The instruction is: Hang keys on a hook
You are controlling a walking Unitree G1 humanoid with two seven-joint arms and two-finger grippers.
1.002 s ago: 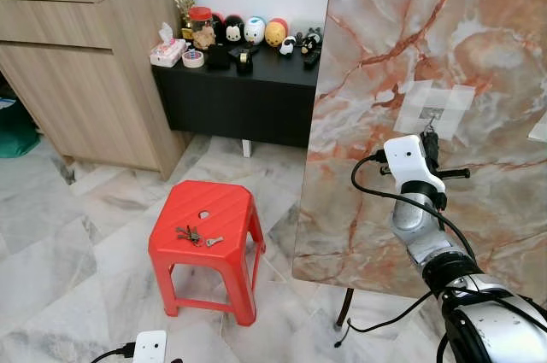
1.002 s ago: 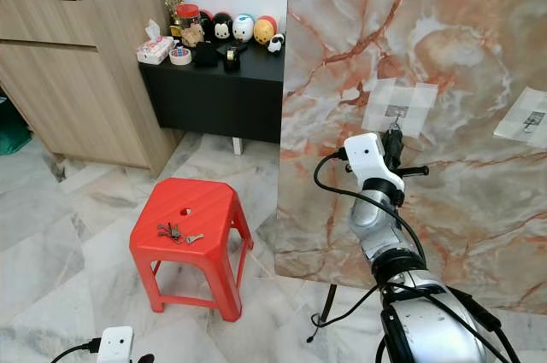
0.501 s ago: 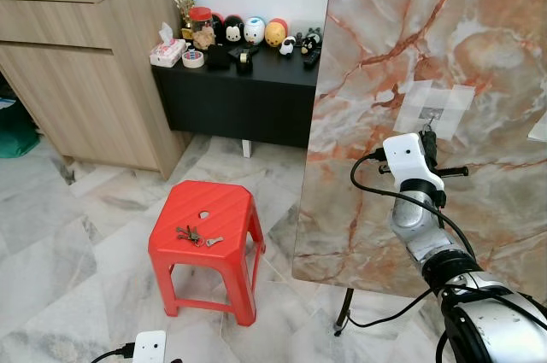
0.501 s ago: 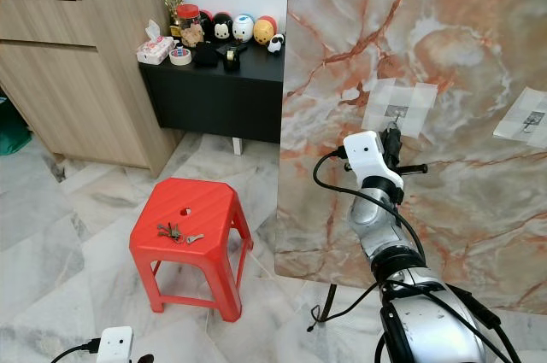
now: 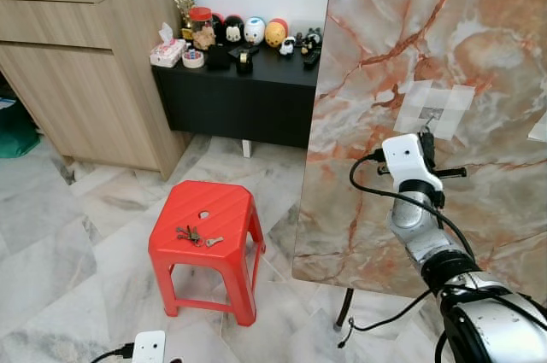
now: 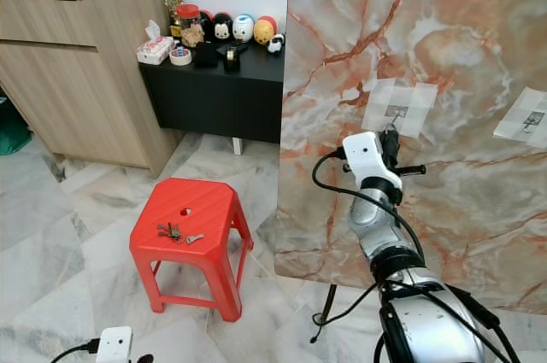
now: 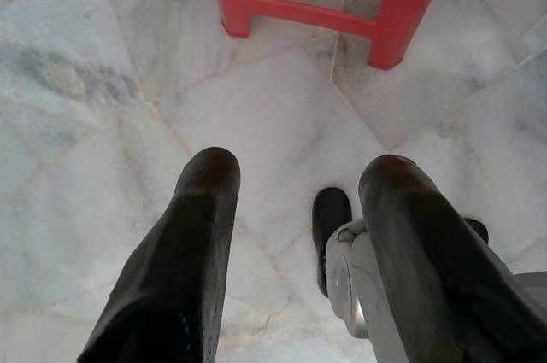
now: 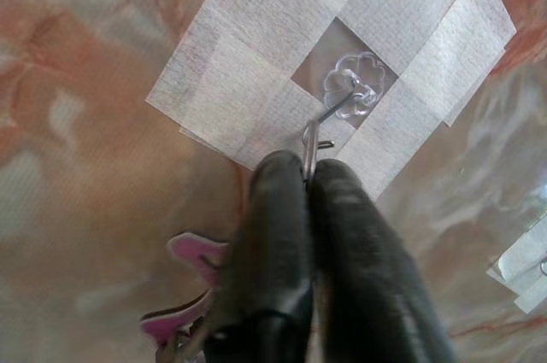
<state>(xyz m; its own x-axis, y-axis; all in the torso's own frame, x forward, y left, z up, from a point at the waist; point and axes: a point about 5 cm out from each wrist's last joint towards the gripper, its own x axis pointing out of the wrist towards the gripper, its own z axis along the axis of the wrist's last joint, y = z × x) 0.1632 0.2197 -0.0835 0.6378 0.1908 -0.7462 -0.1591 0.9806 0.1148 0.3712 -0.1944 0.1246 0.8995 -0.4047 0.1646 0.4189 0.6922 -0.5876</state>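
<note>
left gripper hung low over bare floor, fingers apart | stool stood well apart from board | right gripper clamped on key ring at hook, at about the same height as before

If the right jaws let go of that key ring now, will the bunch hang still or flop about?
The key ring, pinched in the right gripper at the clear hook, looks thin and rigid. The pink tag dangles loose below, so the bunch would probably swing. The taped hook may flex.
</note>
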